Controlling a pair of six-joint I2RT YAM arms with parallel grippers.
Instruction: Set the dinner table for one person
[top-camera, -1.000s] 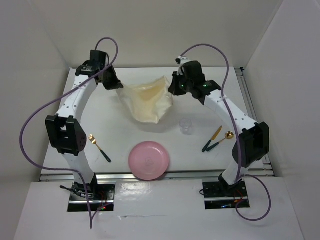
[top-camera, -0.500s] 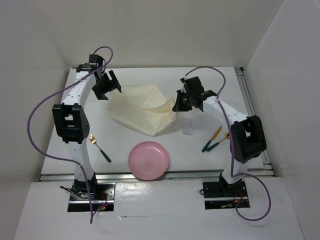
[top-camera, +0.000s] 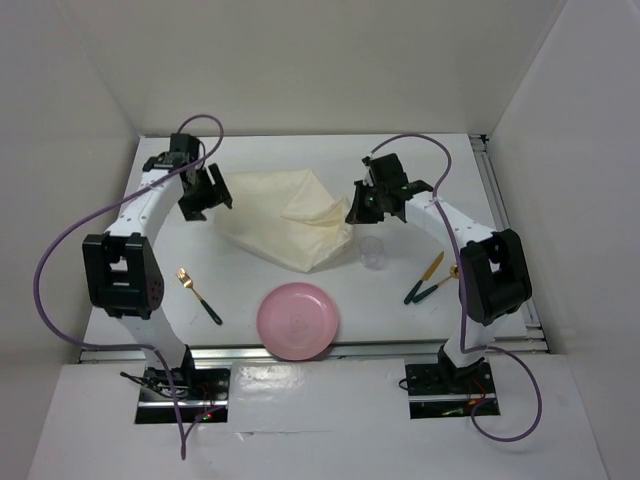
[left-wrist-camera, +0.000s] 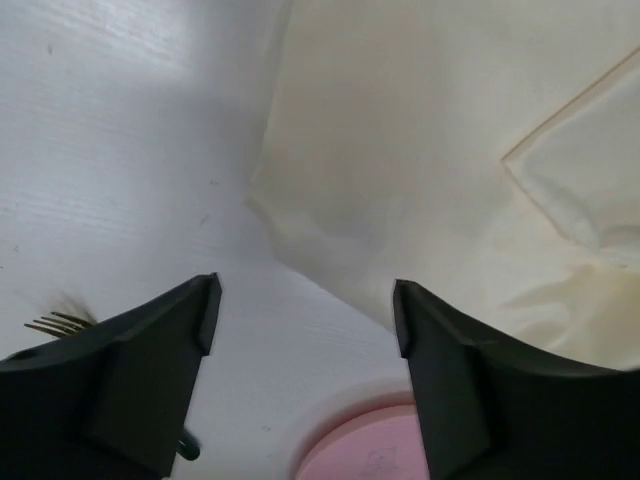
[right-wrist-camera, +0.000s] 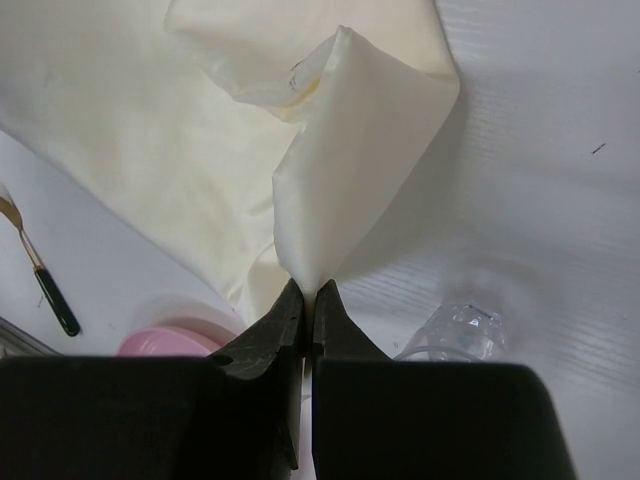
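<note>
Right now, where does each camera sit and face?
Top external: above, behind the bases, looking down at the dinner table; left arm, right arm show.
Left wrist: on the left arm, facing the cloth between the open left gripper.
Right wrist: faces down the right gripper, pinching the cloth.
Shared: both wrist views catch cloth and pink plate.

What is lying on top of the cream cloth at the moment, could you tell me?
On the cloth lies only its own folded-over corner, pinched by the shut right tool; nothing else rests there. Whatever lies beneath is covered.
</note>
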